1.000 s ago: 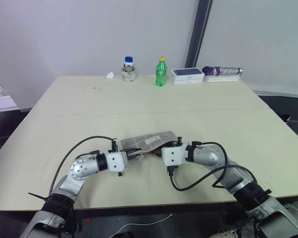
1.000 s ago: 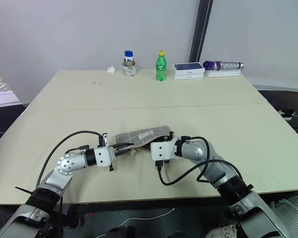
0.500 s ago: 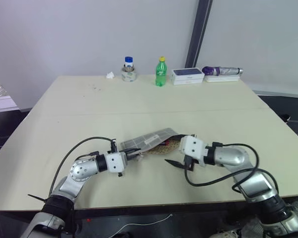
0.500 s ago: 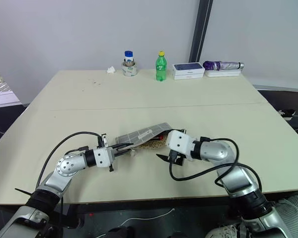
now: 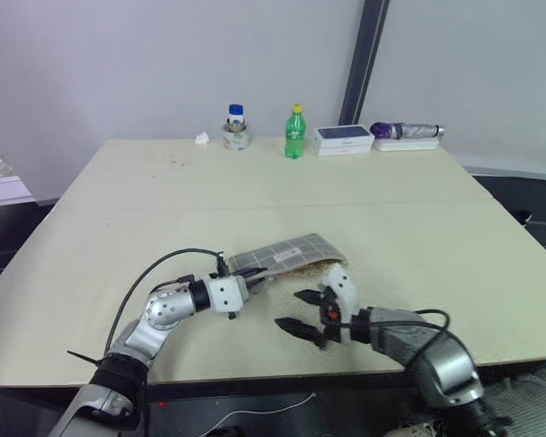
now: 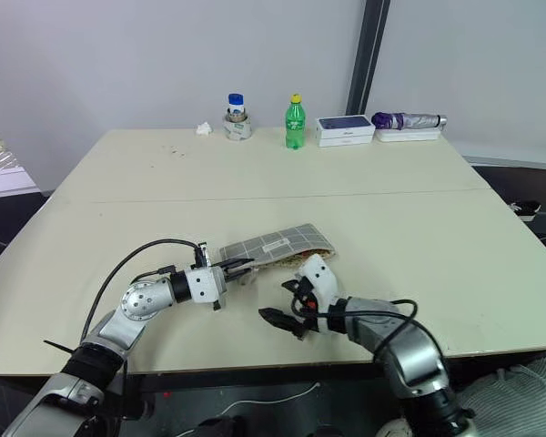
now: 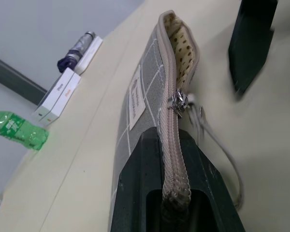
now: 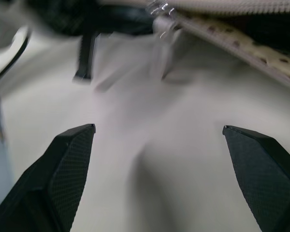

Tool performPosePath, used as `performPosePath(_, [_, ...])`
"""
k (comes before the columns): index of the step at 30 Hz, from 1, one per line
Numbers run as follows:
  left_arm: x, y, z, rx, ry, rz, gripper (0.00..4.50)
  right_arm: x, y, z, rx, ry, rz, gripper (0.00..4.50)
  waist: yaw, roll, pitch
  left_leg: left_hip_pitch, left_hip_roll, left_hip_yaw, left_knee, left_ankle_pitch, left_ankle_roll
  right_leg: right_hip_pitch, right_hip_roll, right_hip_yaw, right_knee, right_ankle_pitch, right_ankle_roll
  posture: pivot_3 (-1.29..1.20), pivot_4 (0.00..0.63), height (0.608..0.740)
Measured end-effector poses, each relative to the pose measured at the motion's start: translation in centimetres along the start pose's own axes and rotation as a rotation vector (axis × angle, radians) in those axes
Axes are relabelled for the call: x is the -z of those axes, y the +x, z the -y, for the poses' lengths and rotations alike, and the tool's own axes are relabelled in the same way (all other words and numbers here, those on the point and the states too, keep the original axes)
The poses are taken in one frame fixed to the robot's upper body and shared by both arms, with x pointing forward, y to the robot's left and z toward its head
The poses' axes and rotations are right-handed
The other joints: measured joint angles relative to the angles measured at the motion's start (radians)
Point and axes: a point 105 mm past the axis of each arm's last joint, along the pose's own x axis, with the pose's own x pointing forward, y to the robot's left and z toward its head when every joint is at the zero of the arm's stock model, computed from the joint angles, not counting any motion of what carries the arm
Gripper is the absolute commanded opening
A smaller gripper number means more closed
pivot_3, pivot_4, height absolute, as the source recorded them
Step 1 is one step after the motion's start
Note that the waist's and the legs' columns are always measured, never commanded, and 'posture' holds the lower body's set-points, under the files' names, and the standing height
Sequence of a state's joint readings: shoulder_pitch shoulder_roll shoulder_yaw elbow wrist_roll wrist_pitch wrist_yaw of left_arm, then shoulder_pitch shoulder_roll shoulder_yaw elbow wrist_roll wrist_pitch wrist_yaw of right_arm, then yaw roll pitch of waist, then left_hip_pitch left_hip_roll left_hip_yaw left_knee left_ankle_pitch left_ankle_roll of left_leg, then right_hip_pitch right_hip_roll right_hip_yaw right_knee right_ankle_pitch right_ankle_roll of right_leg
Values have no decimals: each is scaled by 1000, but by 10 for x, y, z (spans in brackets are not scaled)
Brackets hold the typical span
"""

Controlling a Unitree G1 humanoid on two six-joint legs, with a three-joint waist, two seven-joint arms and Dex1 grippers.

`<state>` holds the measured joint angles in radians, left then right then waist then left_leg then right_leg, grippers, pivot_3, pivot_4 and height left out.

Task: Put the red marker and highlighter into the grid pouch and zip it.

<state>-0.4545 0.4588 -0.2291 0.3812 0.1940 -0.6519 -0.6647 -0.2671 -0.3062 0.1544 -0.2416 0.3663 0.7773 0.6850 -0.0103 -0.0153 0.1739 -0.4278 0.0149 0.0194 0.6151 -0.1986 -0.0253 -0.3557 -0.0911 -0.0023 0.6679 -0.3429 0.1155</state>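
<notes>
On the big pale worktop [image 5: 255,191], the left gripper [image 5: 253,283] has its jaws pinched tight on the near left end of the grid pouch [image 5: 291,252], a flat grey cloth bag with white lines and a small white label. The pouch lies near the front middle of the worktop. Its zipper is shut at the held end and open at the right end, where a cream lining with dark dots shows. The silver zipper pull [image 7: 178,102] sits partway along, with a pale cord hanging from it. I cannot see the marker or the highlighter.

Just in front of the pouch's right part, the right gripper [image 5: 299,313] hangs over bare worktop with its jaws wide apart and nothing in them.

Far back stand a small jar with a blue lid [image 5: 236,127], a green bottle with a yellow cap [image 5: 295,133], a white box [image 5: 343,138] and a purple folded umbrella [image 5: 406,131].
</notes>
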Motion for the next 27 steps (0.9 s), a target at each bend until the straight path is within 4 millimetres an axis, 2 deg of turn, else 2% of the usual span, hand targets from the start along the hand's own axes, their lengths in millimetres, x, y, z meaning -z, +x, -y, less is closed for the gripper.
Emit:
performPosePath(4, [-2, 4, -8, -2, 46, 1, 0, -14, 25, 4, -9, 57, 62, 4383, 1, 0, 0, 0, 0, 0, 0, 0, 0, 0, 0, 0, 1, 0, 0, 0, 150, 740])
performPosePath(7, [-4, 6, -14, -2, 69, 3, 0, -21, 34, 5, -14, 55, 79, 4383, 0, 0, 0, 0, 0, 0, 0, 0, 0, 0, 0, 0, 0, 0, 0, 0, 150, 740])
performPosePath(8, [-4, 6, -14, -1, 71, 2, 0, -22, 35, 6, -15, 55, 81, 4151, -1, 0, 0, 0, 0, 0, 0, 0, 0, -1, 0, 0, 0, 0, 0, 0, 150, 740])
performPosePath(10, [-4, 6, -12, 5, 71, 2, 0, -21, 37, 6, -17, 60, 80, 3496, -1, 0, 0, 0, 0, 0, 0, 0, 0, -1, 0, 0, 0, 0, 0, 0, 150, 740])
performPosePath(15, [-6, 7, -14, -3, 76, 5, 0, -20, 40, 5, -18, 65, 89, 878, -2, 0, 0, 0, 0, 0, 0, 0, 0, -1, 0, 0, 0, 0, 0, 0, 150, 740])
performPosePath(17, [-6, 6, -14, -7, 78, 5, 0, -20, 38, 7, -12, 60, 87, 24, -1, 0, 0, 0, 0, 0, 0, 0, 0, -1, 0, 0, 0, 0, 0, 0, 150, 740])
performPosePath(21, [-1, 1, -9, 1, 68, -14, 0, -17, 21, 26, 52, 23, 68, 24, 0, 0, 0, -1, 0, 0, 0, 0, 0, -1, 0, 0, 0, 0, 0, 0, 150, 740])
performPosePath(24, [1, -2, -7, 6, 59, -21, 0, -16, -3, 53, 142, -22, 45, 24, 2, 0, 0, -1, 0, 0, 0, 0, 0, -1, 0, 0, 0, 0, 0, 0, 150, 740])
performPosePath(27, [4, -6, -8, 8, 46, -34, 0, -14, -37, 89, 264, -65, 9, 24, 1, 0, 0, -1, 0, 0, 0, 0, 0, -1, 0, 0, 0, 0, 0, 0, 150, 740])
